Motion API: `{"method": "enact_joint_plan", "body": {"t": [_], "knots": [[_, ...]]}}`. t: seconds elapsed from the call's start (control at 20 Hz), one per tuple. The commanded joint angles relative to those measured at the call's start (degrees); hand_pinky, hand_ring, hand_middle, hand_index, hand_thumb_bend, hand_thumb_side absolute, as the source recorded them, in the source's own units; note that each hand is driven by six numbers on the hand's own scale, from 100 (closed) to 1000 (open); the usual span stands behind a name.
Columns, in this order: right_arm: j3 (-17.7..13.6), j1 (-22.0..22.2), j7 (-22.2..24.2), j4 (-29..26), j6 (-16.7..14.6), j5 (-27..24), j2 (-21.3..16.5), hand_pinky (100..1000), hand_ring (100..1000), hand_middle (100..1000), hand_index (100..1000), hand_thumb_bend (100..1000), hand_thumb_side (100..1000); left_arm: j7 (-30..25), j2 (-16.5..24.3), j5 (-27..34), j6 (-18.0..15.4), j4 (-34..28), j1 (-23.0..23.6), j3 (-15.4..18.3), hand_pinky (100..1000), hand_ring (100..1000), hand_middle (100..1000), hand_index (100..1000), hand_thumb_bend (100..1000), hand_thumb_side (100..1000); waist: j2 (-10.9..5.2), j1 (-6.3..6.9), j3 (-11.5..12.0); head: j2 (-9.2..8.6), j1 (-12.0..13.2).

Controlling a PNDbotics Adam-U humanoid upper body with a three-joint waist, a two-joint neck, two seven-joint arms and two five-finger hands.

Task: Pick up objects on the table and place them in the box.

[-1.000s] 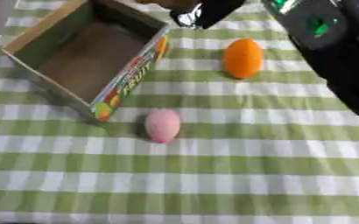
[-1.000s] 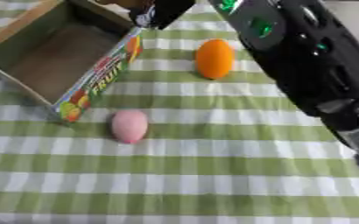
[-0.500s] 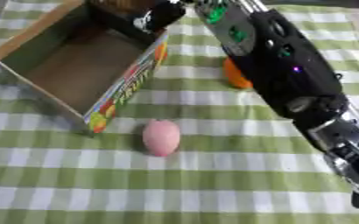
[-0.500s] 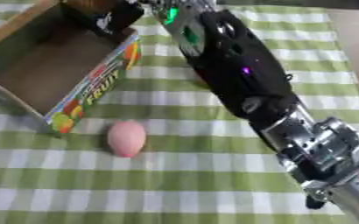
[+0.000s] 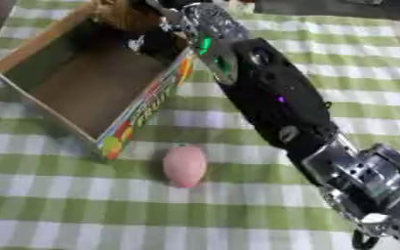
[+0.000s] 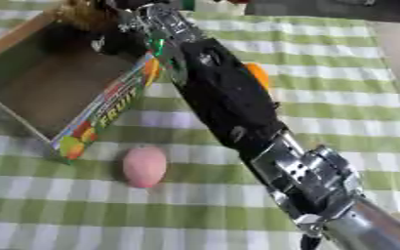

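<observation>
An open cardboard box (image 5: pixel 144 108) with a colourful printed side lies at the upper left. My right arm (image 5: pixel 271 97) stretches from the lower right across the cloth to the box's far right corner. There my right hand (image 5: pixel 156 36) hangs over the box, its dark fingers curled on a brown, rough-looking object (image 5: pixel 111 13). A pink egg-shaped object (image 5: pixel 185 166) lies on the cloth just to the right of the box's near corner. Only a sliver of the orange (image 6: pixel 257 74) shows behind the arm, in the right eye view. My left hand shows in no view.
A green and white checked cloth (image 5: pixel 58 215) covers the table. The box's floor (image 5: pixel 88 88) is bare brown cardboard. Dark shapes lie along the far edge of the table at the top right.
My right arm has swung left with the brown object, from beside the box to over its far corner, and now covers the orange. The view itself has also shifted.
</observation>
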Motion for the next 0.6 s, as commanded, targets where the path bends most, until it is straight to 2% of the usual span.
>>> {"method": "enact_joint_plan", "body": {"t": [0.05,0.2,0.25,0.5,0.55,0.6], "knots": [[-1.05,-0.88,-1.93,1.24,-0.04,2.88,1.03,683,540,231,220,100,358,-0.07,0.75,0.16,-0.38,-0.78,-1.14,0.33,771,765,794,891,131,1000,-1.17,0.36,0.32,-1.18,-0.63],[-1.34,-0.71,-2.7,2.08,-0.45,3.91,1.46,683,540,231,220,100,358,-0.09,0.69,0.18,-0.43,-0.78,-1.2,0.35,771,765,794,891,131,1000,-1.17,0.35,0.4,-1.29,-0.69],[-1.24,-0.54,-2.62,2.36,-0.67,4.13,1.65,694,577,328,338,100,337,-0.1,0.67,0.19,-0.45,-0.78,-1.23,0.35,771,765,794,891,126,1000,-1.16,0.3,0.47,-1.32,-0.74],[-1.09,-0.24,-1.48,2.72,-1.36,5.06,1.97,694,577,328,338,100,353,-0.14,0.64,0.17,-0.47,-0.78,-1.25,0.34,771,765,794,891,130,1000,-1.18,0.22,0.58,-1.38,-0.71],[-1.06,-0.25,-1.38,2.74,-1.42,5.16,1.96,720,696,564,618,100,345,-0.14,0.64,0.17,-0.46,-0.78,-1.21,0.35,772,765,793,890,130,1000,-1.24,0.22,0.54,-1.32,-0.71],[-0.46,-0.31,-0.97,2.92,-1.82,5.57,1.85,721,703,573,618,100,386,-0.11,0.65,0.16,-0.37,-0.78,-0.89,0.41,772,765,793,889,130,1000,-1.59,0.24,0.34,-0.98,-0.64]]}}
